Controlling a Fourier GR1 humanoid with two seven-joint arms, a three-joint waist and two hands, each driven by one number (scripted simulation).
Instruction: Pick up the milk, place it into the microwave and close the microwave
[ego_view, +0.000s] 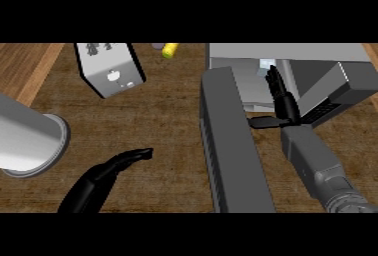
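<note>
Lighting even and moderate, source direction not evident. Wooden surface (170, 130) mid-toned, no strong cast shadows. Pale sheen on the grey cylinder (29, 137) at left. Dark microwave door (229, 145) matte, no glare. Edges undistorted.

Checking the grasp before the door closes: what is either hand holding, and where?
Nothing: right hand reaches open into the microwave; left hand is empty.

Dark brown wood-grain counter (170, 130) underfoot of everything, lighter wooden strip (33, 70) along the upper left. Shiny grey cylinder (26, 137) at left, pale toaster-like box (111, 70) up top, yellow object (170, 49) just beyond.
</note>
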